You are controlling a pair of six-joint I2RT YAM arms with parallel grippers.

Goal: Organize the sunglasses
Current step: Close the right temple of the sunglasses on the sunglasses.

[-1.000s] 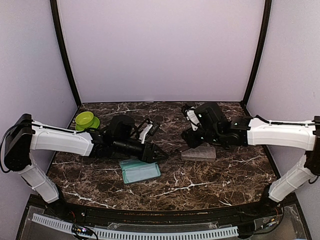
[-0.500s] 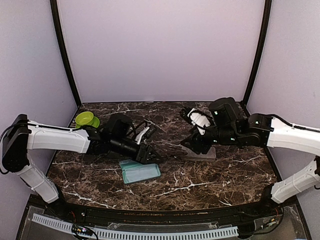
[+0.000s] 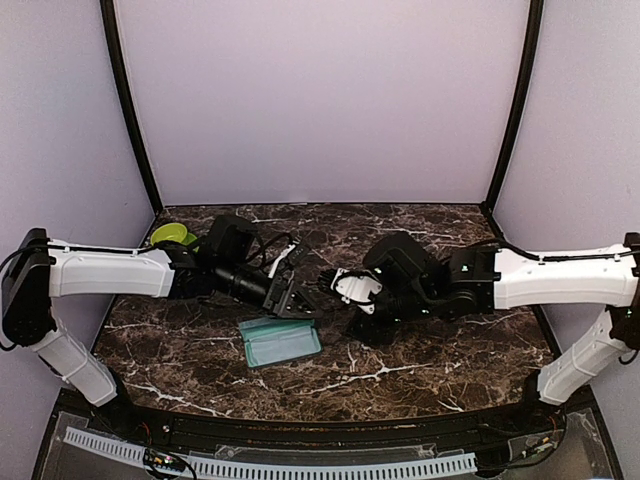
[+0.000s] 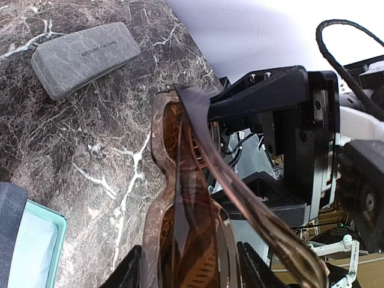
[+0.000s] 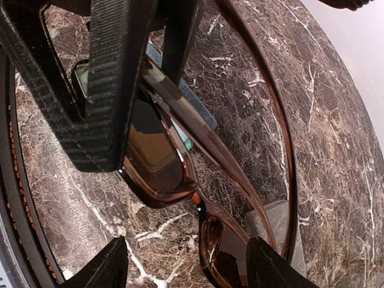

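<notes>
The marble table [image 3: 450,360] lies the same as a second ago, but my right arm has changed a lot: it was over the grey case [image 4: 84,57] at the right side, and now it has swung left to the middle, where it meets my left arm. On the way the right gripper [image 5: 192,264] has spread its fingers, so now they stand released and wide on both sides of the sunglasses [image 4: 186,222], and I do not see them pressing on anything. My left gripper [image 4: 189,273] has stayed almost in its place and is still clenched on the front frame of this pair, which it holds in the air above the table, just far of the open teal case [image 3: 280,343]. I think this means the task is in its middle step: one hand presents the pair and the other comes to fold the temples or take it over, so that it can go into a case; nothing is stored yet. The green bowl [image 3: 170,236] at the far left is not involved. The pair itself has a thin, glossy brown frame and dark reddish-brown lenses that let some light through. One temple curves out long and open, and the other seems to cross over the lenses, though I cannot tell if it is fully folded.
</notes>
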